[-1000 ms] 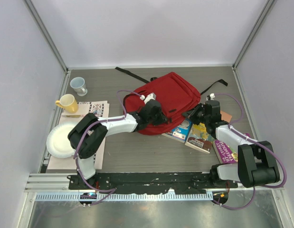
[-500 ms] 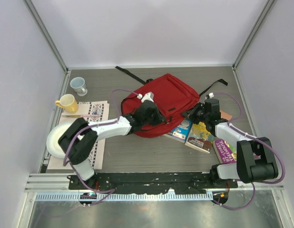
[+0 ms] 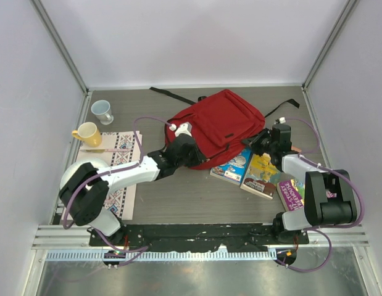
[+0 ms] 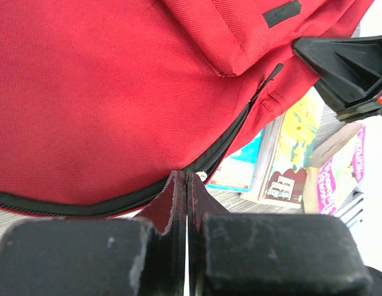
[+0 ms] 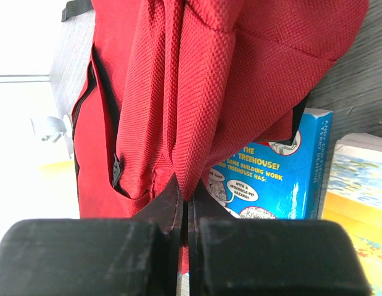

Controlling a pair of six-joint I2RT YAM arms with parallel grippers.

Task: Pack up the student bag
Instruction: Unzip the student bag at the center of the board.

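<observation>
The student bag (image 3: 221, 123) lies on the table (image 3: 178, 197) at the centre of the overhead view, tilted, with its black straps trailing toward the upper edge. Both arms hold it at opposite ends, probably to stretch the fabric so the opening can be worked. The left gripper (image 4: 186, 185) is closed tight with its tips at the black zipper trim (image 4: 240, 129) along the bag's lower edge, and it seems to pinch that trim. The right gripper (image 5: 186, 194) is clamped on a gathered fold of red fabric at the bag's right corner. The books (image 3: 249, 169) lie just below and right of the bag, not yet packed. The left arm stretches low and diagonally from lower left toward the centre. The right arm is folded, its forearm angled up and left to the bag.
</observation>
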